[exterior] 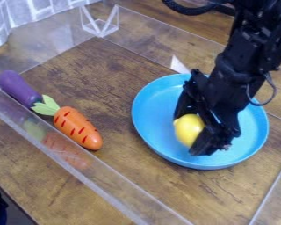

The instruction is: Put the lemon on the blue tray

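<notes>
The lemon [188, 130], small and bright yellow, sits between the black fingers of my gripper [196, 134], low over the inside of the blue tray [151, 98]. The gripper is closed on the lemon from both sides, and the arm comes down from the upper right. Whether the lemon touches the tray floor I cannot tell. The arm hides the right part of the tray's inside.
An orange toy carrot [78, 128] and a purple eggplant [18, 88] lie on the wooden table at the left. A clear plastic wall [61, 154] runs along the table's front-left edge. A clear stand [102, 19] is at the back.
</notes>
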Robot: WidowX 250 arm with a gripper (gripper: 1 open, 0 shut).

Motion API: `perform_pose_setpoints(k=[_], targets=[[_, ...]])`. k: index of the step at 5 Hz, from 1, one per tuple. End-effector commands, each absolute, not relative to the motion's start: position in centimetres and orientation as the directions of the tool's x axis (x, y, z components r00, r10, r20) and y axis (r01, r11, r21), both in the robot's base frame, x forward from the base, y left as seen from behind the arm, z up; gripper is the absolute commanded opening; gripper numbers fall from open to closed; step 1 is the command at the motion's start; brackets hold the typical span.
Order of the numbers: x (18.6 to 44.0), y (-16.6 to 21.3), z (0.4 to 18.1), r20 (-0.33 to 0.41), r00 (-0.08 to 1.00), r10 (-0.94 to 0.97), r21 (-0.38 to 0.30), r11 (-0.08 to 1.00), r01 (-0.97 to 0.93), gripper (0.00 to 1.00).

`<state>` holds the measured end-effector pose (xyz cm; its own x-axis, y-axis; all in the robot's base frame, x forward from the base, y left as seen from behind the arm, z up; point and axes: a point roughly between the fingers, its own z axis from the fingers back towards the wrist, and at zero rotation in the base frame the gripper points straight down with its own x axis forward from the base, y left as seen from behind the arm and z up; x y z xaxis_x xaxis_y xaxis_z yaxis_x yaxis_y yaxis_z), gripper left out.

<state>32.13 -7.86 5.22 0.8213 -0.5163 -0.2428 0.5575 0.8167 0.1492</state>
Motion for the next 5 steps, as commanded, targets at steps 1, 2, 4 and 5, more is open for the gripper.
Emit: perform_pose_setpoints(k=[1, 2, 4, 5], targets=[[33.25, -7.39, 6.76, -0.179, 0.846, -0.502, 0.162, 0.833, 0.529, 0.0], [33.24, -7.07, 6.69, -0.182, 0.85, -0.495, 0.161, 0.838, 0.522, 0.0], [33.53, -7.25, 6.27, -0.174, 0.853, -0.493, 0.149, 0.843, 0.517, 0.0], [33.6, -7.17, 6.23, -0.173, 0.853, -0.493, 0.148, 0.843, 0.517, 0.0]])
